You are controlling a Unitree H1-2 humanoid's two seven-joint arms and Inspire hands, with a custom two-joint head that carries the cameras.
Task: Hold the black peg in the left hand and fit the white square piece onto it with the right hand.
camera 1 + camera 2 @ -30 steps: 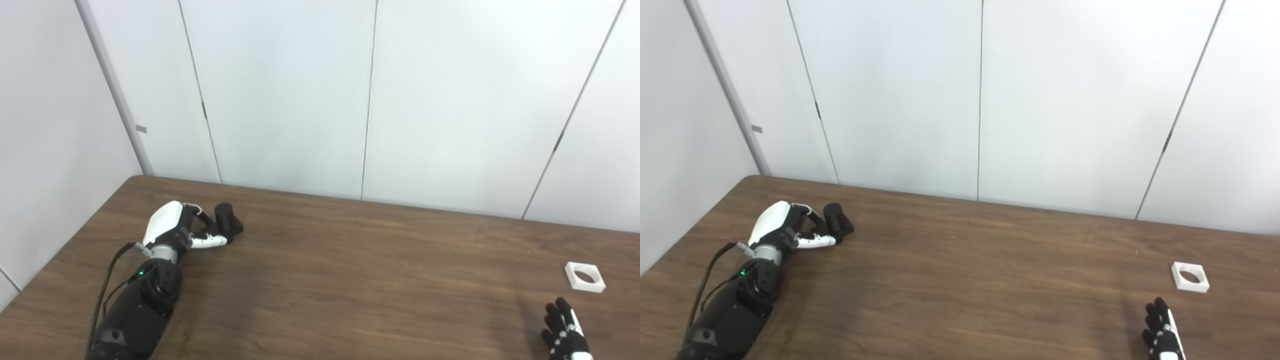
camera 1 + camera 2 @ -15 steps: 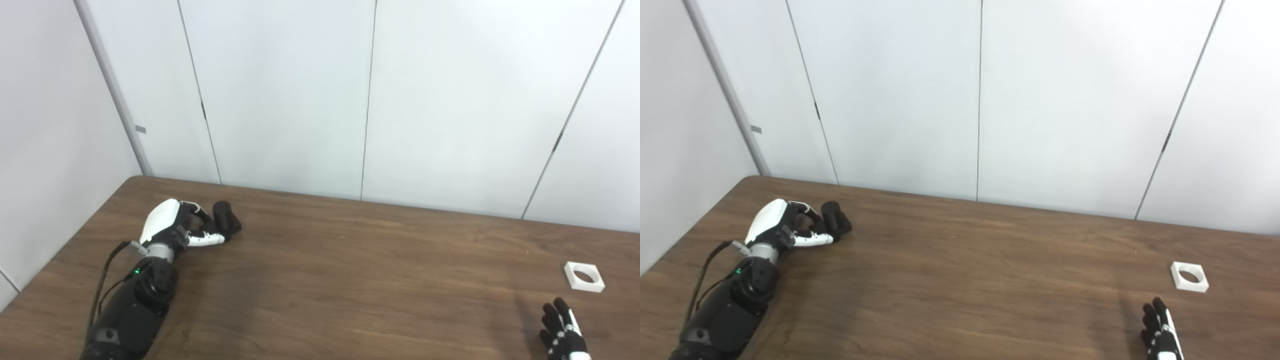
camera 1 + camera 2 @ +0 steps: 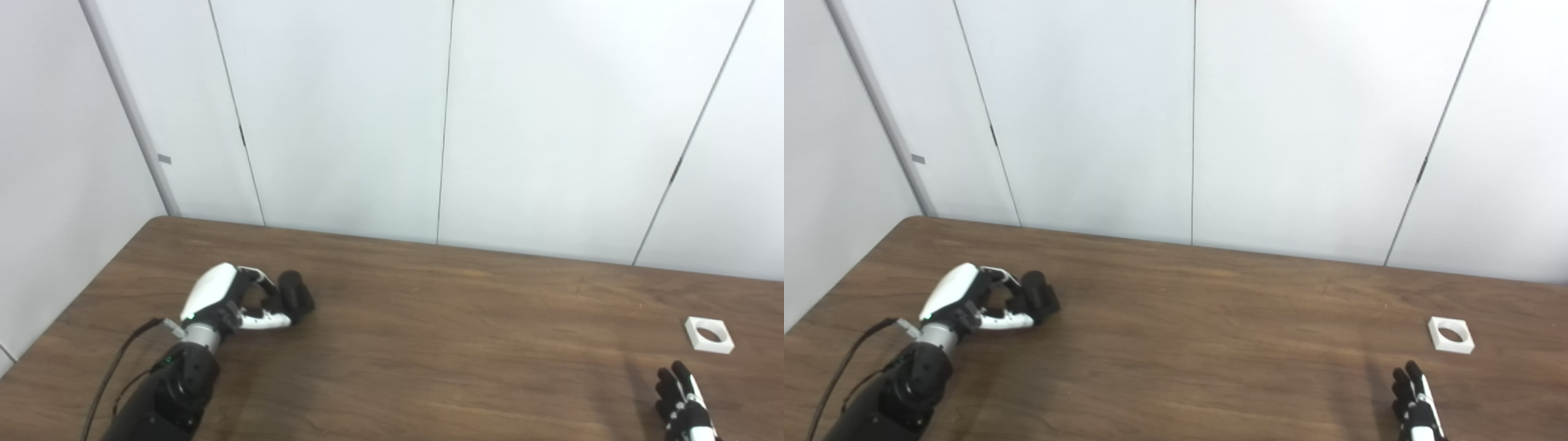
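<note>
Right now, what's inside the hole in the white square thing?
Nothing is inside the white square piece; its round hole shows only brown table. The table directly under its rim is covered.

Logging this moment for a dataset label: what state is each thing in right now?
black peg: on the table, gripped by the left hand.
left hand: shut on the black peg.
white square piece: lying flat, untouched.
right hand: fingers apart, holding nothing, short of the piece.
</note>
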